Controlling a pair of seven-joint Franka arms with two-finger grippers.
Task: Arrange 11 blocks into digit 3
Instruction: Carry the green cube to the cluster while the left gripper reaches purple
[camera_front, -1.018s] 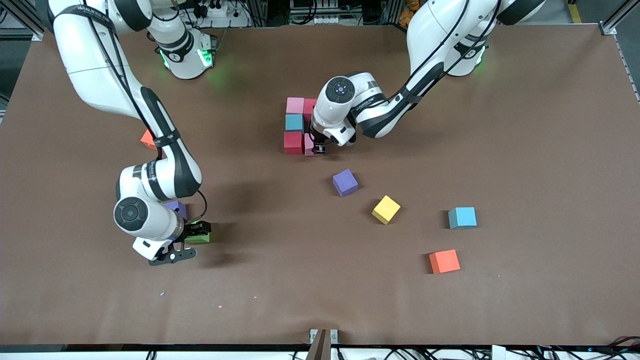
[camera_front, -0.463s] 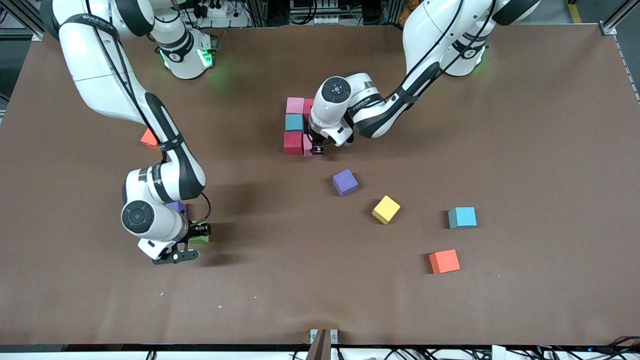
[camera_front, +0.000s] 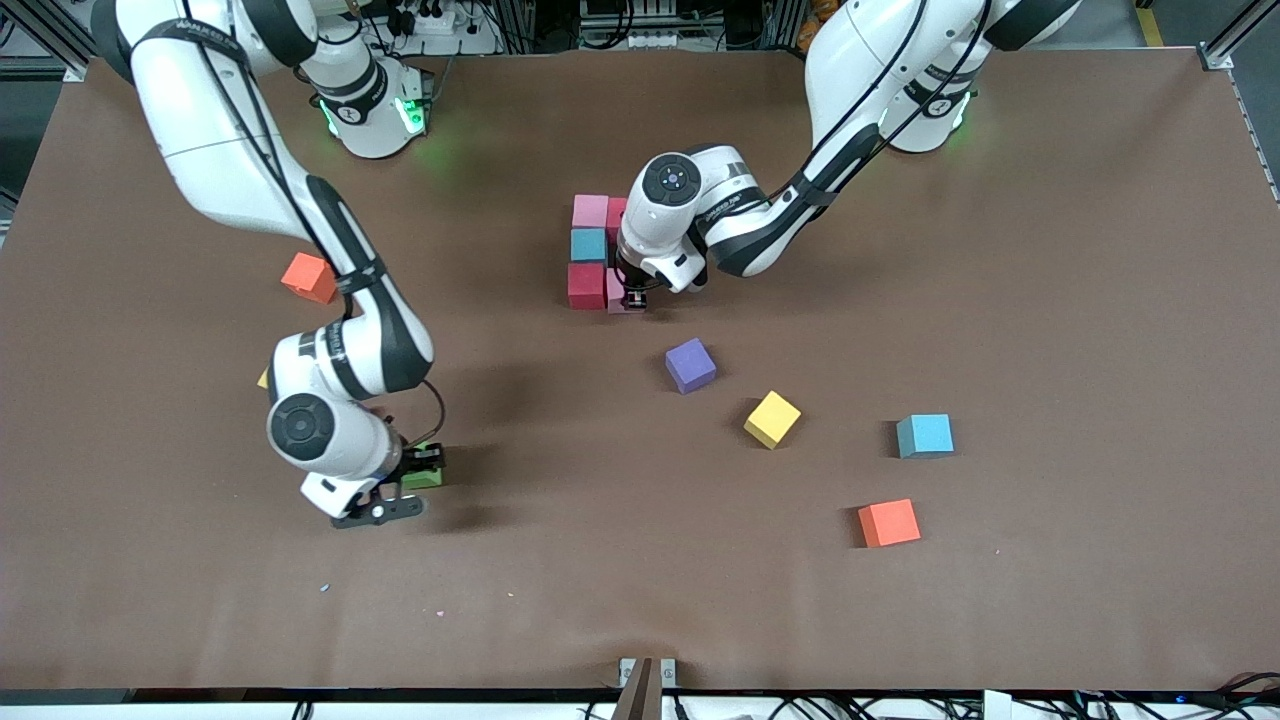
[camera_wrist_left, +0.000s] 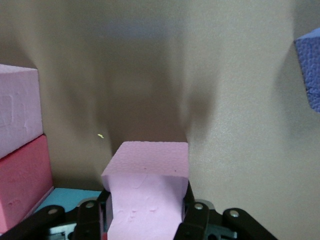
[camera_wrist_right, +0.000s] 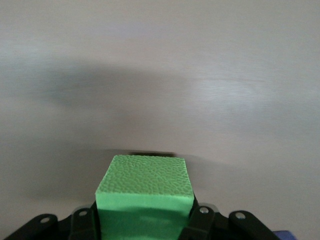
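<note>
Front view: left gripper (camera_front: 634, 297) was clamped on a pink cube (camera_front: 618, 291), low at the table (camera_front: 1050, 250), pressed against the cluster's edge. Touching that cube, a red cube (camera_front: 586, 285); above it in the row, a sky-blue cube (camera_front: 588, 244) and another pink cube (camera_front: 590, 210), all packed together. Purple cube (camera_front: 690, 365) lay loose near the left gripper, nearer the camera; yellow cube (camera_front: 771, 419), second sky-blue cube (camera_front: 924, 435) and orange cube (camera_front: 888, 522) sat well apart from it. Right gripper (camera_front: 418, 478) was closed on a green cube (camera_front: 424, 477), toward the right arm's end of the table; another orange cube (camera_front: 309, 277) sat well apart from it, by the right forearm.

Left wrist view: pink cube (camera_wrist_left: 146, 192) sat squeezed between both fingers (camera_wrist_left: 192, 220); pink, red and sky-blue neighbours beside it.

Right wrist view: green cube (camera_wrist_right: 145, 197) was held between the fingers (camera_wrist_right: 200, 220), bare table around.
</note>
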